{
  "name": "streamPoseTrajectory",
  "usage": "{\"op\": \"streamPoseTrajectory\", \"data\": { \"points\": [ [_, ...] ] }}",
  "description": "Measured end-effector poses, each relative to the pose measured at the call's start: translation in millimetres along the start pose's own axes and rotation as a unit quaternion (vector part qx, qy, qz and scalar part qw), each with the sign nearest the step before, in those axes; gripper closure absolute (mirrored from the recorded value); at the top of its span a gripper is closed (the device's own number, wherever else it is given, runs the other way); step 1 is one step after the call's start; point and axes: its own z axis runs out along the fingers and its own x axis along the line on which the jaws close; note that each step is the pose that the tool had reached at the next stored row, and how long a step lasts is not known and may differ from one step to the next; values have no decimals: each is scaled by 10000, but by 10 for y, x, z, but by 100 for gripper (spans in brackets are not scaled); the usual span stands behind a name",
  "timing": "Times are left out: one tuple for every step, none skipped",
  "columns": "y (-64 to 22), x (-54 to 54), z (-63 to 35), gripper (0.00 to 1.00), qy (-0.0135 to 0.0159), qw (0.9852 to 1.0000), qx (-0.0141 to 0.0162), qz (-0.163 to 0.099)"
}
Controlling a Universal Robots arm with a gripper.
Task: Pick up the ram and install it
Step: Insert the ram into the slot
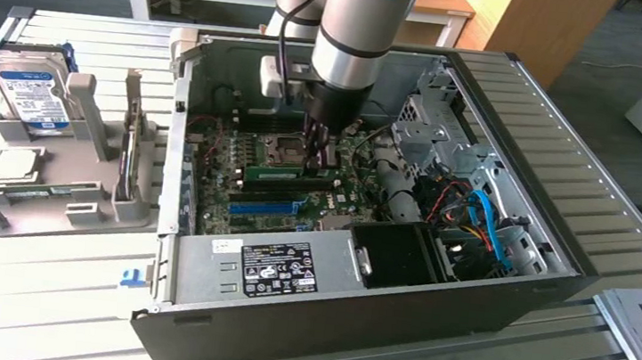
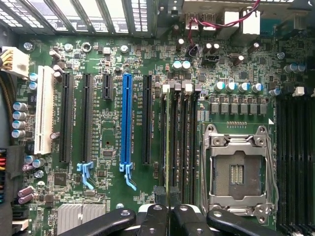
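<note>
A slatted metal table (image 1: 45, 312) carries an open computer case (image 1: 342, 321) holding a motherboard (image 1: 217, 209), a power supply (image 1: 276, 269) and blue cables (image 1: 490, 225). At the exterior view's left, a gray rack (image 1: 44, 196) holds a hard drive (image 1: 32, 91) upright. In the centre of the case the gripper (image 1: 323, 164) is clenched on the ram (image 1: 274, 173). The ram stands on edge over the black memory slots (image 2: 181, 142), its long axis parallel to the blue slot (image 2: 127, 118). The case walls rise close around the arm.
</note>
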Motion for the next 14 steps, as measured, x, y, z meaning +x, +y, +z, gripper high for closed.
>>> {"op": "streamPoseTrajectory", "data": {
  "points": [
    [0,0,4,88,1,10000,0,0],
    [0,0,7,88,0,10000,1,0],
    [0,1,10,88,1,10000,1,0],
    [0,0,13,88,0,10000,1,0],
    [0,0,17,88,0,10000,1,0],
    [0,1,20,88,0,10000,1,0],
    [-1,1,22,88,0,10000,1,0],
    [-1,1,26,88,0,10000,1,0],
    [-1,1,29,88,0,10000,2,0],
    [-1,1,33,88,0,10000,2,0],
    [-1,1,36,88,0,10000,2,0],
    [-1,1,38,88,0,10000,2,1],
    [-1,2,39,88,1,10000,1,1],
    [-1,2,40,88,1,10000,1,4]
  ]
}}
